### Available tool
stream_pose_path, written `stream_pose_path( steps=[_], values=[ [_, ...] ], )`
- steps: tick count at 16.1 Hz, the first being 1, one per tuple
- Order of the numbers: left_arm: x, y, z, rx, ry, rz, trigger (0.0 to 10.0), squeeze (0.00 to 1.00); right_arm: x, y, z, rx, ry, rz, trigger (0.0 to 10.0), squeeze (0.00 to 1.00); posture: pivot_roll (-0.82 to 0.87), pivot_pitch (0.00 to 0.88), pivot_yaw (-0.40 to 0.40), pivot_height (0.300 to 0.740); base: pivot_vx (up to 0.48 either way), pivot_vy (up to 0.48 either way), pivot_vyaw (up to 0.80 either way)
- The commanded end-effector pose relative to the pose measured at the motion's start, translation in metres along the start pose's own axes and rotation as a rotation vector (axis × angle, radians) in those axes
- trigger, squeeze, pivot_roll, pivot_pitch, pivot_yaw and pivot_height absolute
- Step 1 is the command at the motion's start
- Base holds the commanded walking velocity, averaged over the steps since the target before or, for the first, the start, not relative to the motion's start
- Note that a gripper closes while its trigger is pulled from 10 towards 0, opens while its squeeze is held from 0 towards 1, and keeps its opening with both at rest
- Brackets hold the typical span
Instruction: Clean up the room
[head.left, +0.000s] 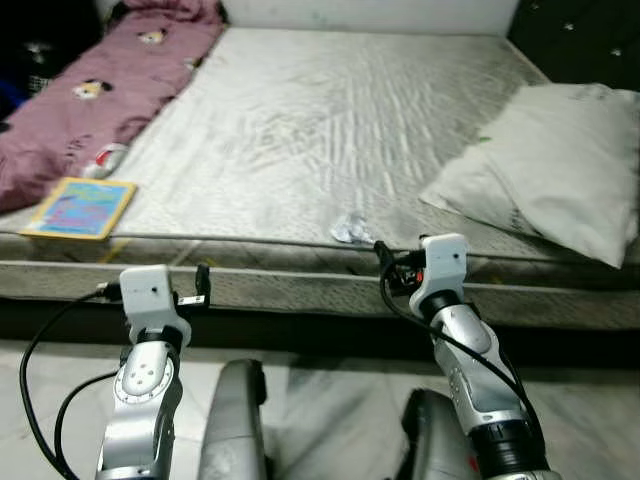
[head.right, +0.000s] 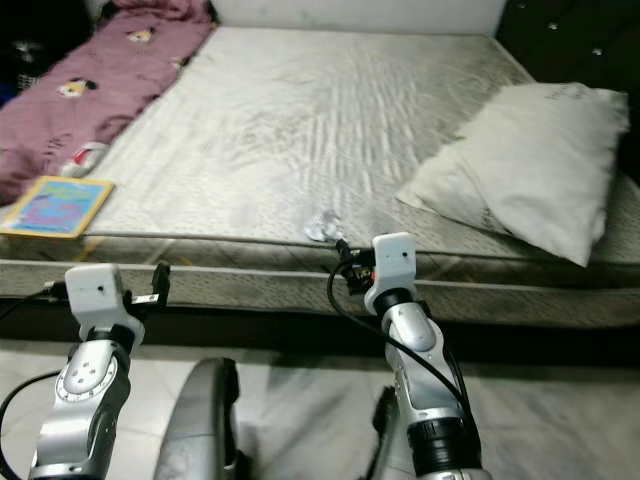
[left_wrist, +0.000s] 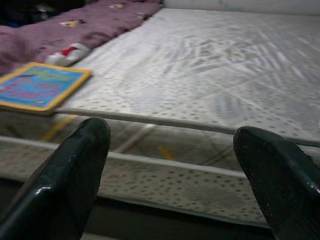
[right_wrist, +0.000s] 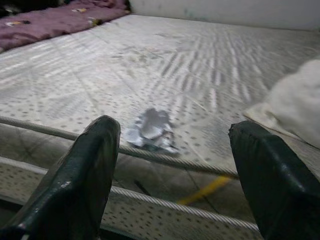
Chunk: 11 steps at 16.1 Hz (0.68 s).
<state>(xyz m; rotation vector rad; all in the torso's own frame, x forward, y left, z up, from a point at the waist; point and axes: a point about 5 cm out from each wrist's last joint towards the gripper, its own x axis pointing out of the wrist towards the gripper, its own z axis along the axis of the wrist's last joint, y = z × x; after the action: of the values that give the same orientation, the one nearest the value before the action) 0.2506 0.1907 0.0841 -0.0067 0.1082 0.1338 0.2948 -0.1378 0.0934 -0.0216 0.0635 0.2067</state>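
2 silver arms reach forward over a pale floor (head.left: 330, 400) toward the near edge of a bare mattress (head.left: 330, 120). The left gripper (left_wrist: 175, 175) hangs at the mattress side, its 2 black fingers spread wide with nothing between them. The right gripper (right_wrist: 175, 170) is also spread and empty, held just short of the mattress edge. Right ahead of it, a crumpled paper wad (right_wrist: 150, 131) lies on the mattress beside the edge piping. A colourful book (head.left: 80, 207) lies flat at the near left corner, partly over the edge. Behind it, a purple blanket (head.left: 90, 95) runs along the left side. A white pillow (head.left: 550, 170) rests on the right side. A white wall (head.left: 370, 14) stands at the far end.
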Motion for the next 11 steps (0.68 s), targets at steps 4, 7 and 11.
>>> stream_pose_path(
  steps=[4, 7, 11],
  values=[
    [0.0027, -0.0054, 0.0044, -0.014, -0.013, -0.043, 10.0, 0.00, 0.0044, -0.0006, 0.0021, -0.007, -0.008, -0.003, 10.0, 0.00, 0.11, 0.000, -0.016, 0.531, 0.066, 0.000, 0.00],
    [0.0036, -0.0071, 0.0045, -0.020, -0.013, -0.051, 10.0, 0.00, 0.0077, 0.0021, 0.0044, -0.020, -0.016, 0.014, 10.0, 0.00, 0.11, 0.000, -0.020, 0.531, 0.315, 0.000, 0.00],
    [0.0037, -0.0077, 0.0044, -0.028, -0.012, -0.050, 10.0, 0.00, 0.0082, 0.0043, 0.0042, -0.036, -0.021, 0.029, 10.0, 0.00, 0.11, 0.000, -0.021, 0.531, 0.348, 0.000, 0.00]
  ],
)
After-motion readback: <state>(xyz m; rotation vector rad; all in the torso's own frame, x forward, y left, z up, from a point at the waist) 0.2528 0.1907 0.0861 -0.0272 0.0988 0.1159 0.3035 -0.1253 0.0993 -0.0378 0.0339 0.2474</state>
